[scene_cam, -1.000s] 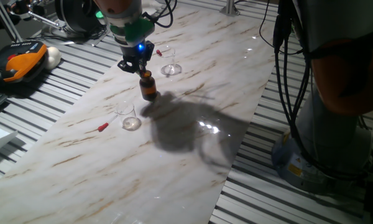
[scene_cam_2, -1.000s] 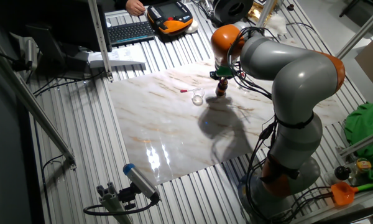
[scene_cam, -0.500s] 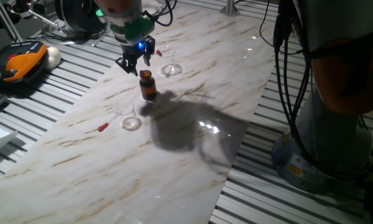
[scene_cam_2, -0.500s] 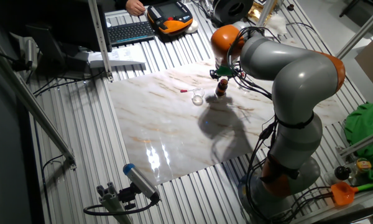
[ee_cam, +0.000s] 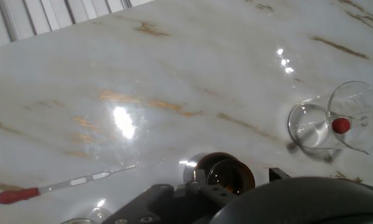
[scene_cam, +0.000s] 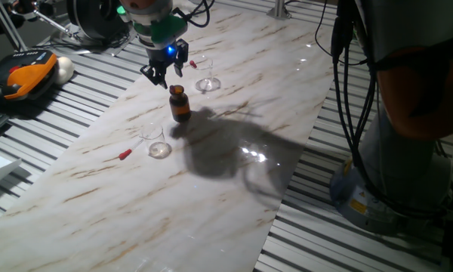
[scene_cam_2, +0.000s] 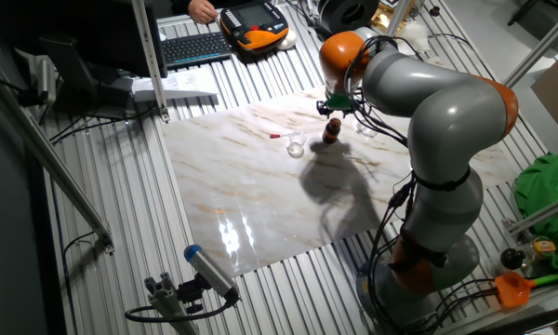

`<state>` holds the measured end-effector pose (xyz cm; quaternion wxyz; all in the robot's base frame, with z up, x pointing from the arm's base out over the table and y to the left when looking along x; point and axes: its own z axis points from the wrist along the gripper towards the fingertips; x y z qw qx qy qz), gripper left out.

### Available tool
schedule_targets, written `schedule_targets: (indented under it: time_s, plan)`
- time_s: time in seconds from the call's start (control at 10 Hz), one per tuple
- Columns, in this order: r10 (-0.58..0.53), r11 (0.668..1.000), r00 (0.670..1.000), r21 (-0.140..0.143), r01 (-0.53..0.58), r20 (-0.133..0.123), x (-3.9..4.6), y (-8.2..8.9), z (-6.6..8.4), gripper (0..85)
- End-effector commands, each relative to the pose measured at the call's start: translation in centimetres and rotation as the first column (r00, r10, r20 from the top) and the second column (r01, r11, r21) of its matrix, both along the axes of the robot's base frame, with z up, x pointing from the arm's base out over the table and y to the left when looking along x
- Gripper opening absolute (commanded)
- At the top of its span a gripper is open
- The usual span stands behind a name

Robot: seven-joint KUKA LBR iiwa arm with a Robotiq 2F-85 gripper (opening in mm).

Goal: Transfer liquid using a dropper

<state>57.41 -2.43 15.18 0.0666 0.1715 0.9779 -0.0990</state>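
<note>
Directly beneath open claw (scene_cam: 163, 73), amber bottle (scene_cam: 180, 103)

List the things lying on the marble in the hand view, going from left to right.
Dropper with a red bulb → open brown bottle → clear upright glass with something red at it.

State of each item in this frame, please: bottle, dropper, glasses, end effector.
Bottle: upright, uncapped, not held.
Dropper: lying flat on the table, untouched.
Near glass: upright, contents cannot be told.
Far glass: upright, something red at it.
End effector: open, empty, above the bottle.
</note>
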Motion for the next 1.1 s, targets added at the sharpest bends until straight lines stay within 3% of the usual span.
schedule_targets:
  time_s: [0.0,0.5,0.7,1.0]
  plan:
    - [-0.007,1.0,1.0,-0.002,0.007,0.0,0.0,0.0,0.0,34.0]
    - [-0.021,1.0,1.0,-0.003,0.021,0.003,0.0,0.0,0.0,34.0]
    - [-0.029,0.999,0.999,0.022,0.029,-0.013,0.2,0.0,0.8,34.0]
    - [-0.058,0.998,0.998,0.005,0.058,-0.018,-0.07,1.3,1.6,34.0]
